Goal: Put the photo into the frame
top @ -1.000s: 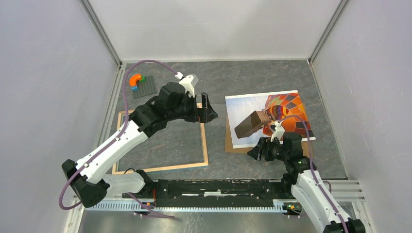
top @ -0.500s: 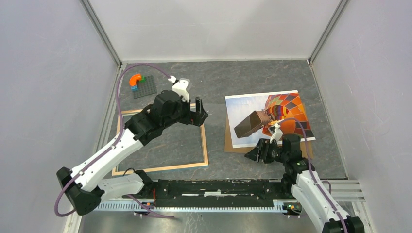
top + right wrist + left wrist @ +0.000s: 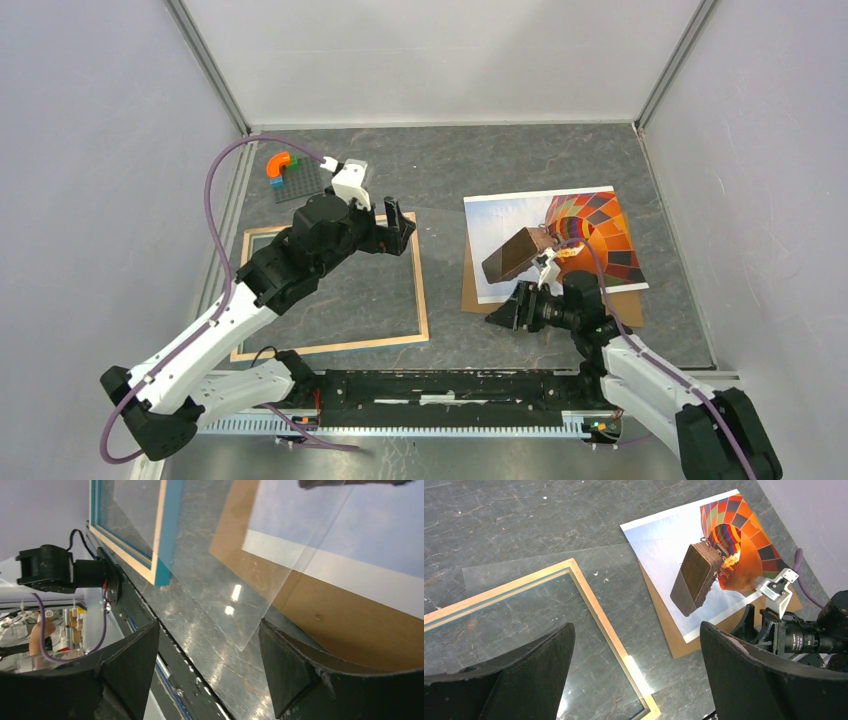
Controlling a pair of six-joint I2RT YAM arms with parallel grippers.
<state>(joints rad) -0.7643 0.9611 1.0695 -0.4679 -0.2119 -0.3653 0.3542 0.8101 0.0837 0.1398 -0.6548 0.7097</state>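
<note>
- Hovering over the frame (image 3: 422, 300) at its far right corner w/ my left end effector (image 3: 400, 225): jaws spread as wide as they go, nothing btwn them.
- Frame lies flat on the table (image 3: 500, 160), left side, wood face up. Blue shows along its edge in the right wrist view. Grey table surface visible thru its opening.
- Photo (image 3: 510, 220) is outside the frame, off to the right, flat on a brown backing board (image 3: 674, 639), balloon side up.
- Clear sheet (image 3: 619, 595) lies btwn the two, crossing the frame's right rail and reaching over the board's near left corner. Can't tell if it's over or under the frame.
- Right end effector (image 3: 505, 312) sits low by the board's near left corner, jaws wide apart, gripping nothing.
- Small grey studded plate (image 3: 305, 180) w/ an orange piece (image 3: 280, 160) on it, far left.
</note>
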